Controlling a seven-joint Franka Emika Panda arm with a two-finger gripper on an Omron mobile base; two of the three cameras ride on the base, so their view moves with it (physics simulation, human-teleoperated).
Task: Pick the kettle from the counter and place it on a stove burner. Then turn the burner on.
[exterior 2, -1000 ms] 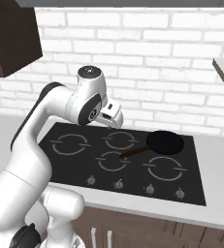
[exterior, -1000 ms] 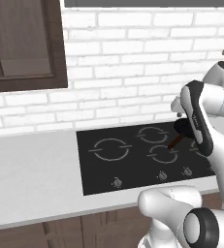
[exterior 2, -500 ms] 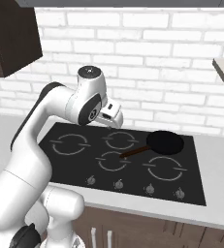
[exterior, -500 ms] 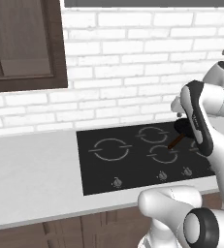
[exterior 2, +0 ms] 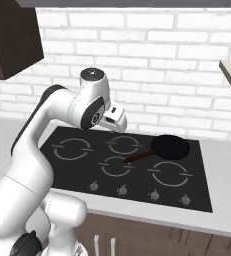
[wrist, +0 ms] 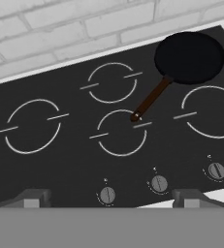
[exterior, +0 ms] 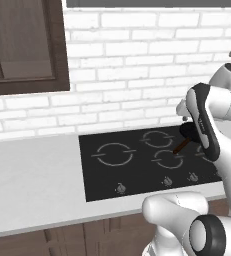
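Four thin grey rings lie bare on the flat black glass cooktop (wrist: 74,160), and a black frying pan (wrist: 189,55) sits at the back right corner, its brown handle reaching down toward the front middle ring. The end effector (wrist: 112,199) hangs above the front edge of the cooktop with its two dark tips (wrist: 33,196) far apart, wide open and holding nothing. I judge that it is held high and tilted down like this to survey the hob before any reach is made.

The stove burner (wrist: 33,127) the task wants is the largest ring, at the left end of the glass, crossed by two short dashes and free of any pot. This makes it a sensible landing spot well apart from the pan. Three round knobs (wrist: 158,183) line the front strip in the hand view; which one drives the big ring I cannot tell.

The table (exterior: 32,180), a smooth pale slab, runs off to the left of the cooktop below a dark wood cabinet (exterior: 22,45) and the white brick wall (exterior: 137,60). Where the kettle stands cannot be told from these pictures — the pick is not yet begun.
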